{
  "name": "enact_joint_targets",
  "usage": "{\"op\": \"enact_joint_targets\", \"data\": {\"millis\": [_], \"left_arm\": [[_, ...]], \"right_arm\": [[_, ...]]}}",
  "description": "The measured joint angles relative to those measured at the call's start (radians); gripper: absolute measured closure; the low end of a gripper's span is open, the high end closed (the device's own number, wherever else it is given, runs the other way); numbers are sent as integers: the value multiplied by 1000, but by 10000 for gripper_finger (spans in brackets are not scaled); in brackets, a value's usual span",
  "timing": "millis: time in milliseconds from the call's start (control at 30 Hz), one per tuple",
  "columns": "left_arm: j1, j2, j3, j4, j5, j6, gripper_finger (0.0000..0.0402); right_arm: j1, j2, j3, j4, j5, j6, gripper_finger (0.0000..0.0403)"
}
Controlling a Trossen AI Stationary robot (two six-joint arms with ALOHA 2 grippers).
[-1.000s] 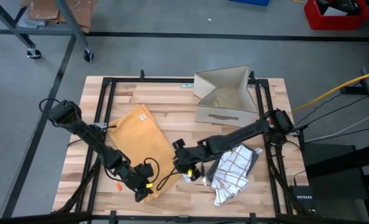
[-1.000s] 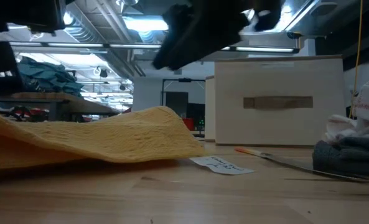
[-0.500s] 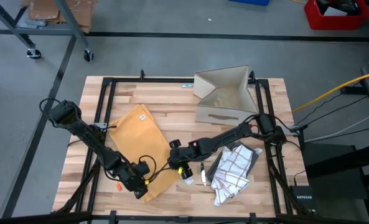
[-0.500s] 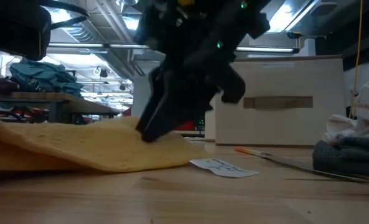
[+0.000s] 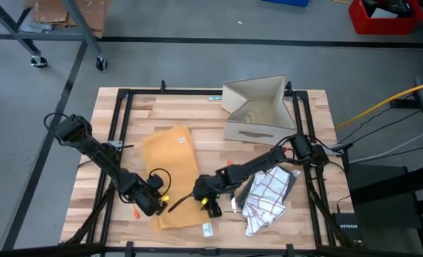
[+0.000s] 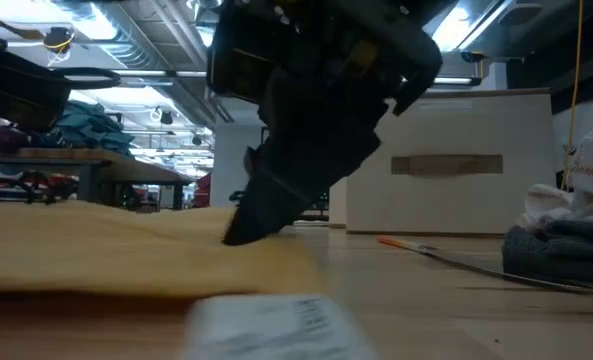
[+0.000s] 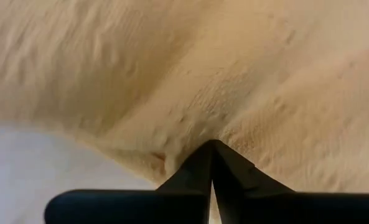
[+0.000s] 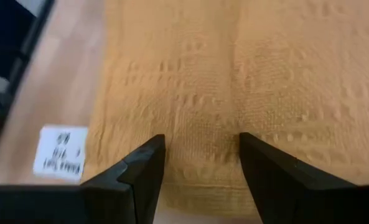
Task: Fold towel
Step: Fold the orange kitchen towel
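Note:
A mustard-yellow towel lies spread on the wooden table, left of centre. My left gripper is at the towel's near-left edge, shut on the cloth. My right gripper points down at the towel's near-right corner. It is open, one finger on either side of a strip of towel just inside the hem. In the low view its dark fingertip reaches down to the towel. My left gripper pinches the towel's near-left edge between its two fingertips, coming steeply from above. The cloth puckers into ridges where the tips meet. The towel lies on the table around the hold. Of my right gripper, I cannot tell whether its open fingertips touch the towel.
A small white label is attached at the towel's near-right corner. A checked cloth on grey cloths lies to the right. An open cardboard box stands far right of centre. A small orange object lies beside the left arm.
My left gripper has tipped down and shut on the towel's near-left edge. My right gripper has come down to the towel's near-right corner, rolling as it went, still open. The towel's raised hump has flattened and the cloth has turned squarer to the table. The white label has slid with the towel toward the near edge.

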Motion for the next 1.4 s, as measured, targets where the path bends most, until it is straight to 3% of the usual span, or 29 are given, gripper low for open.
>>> {"op": "enact_joint_targets", "data": {"millis": [133, 300, 600, 867, 1000, 1200, 1400], "left_arm": [[31, -2, -10, -12, -15, 41, 397], [53, -4, -7, -4, -10, 116, 399], [27, 0, 114, -14, -18, 315, 399], [-10, 0, 166, 70, 44, 425, 395], [-32, 0, 166, 119, 67, 439, 361], [-50, 1, 166, 124, 69, 408, 265], [-72, 17, 166, 129, 58, 581, 207]], "right_arm": [[33, 5, -4, 72, 4, 25, 194], [42, 6, -5, 99, 123, 25, 194], [32, -103, -4, 66, 246, -92, 194], [50, -166, -4, -22, 193, -104, 194], [86, -166, -4, -53, 178, -105, 194], [155, -166, -4, -33, 177, -166, 194], [208, -141, -3, -23, 290, -273, 194]]}}
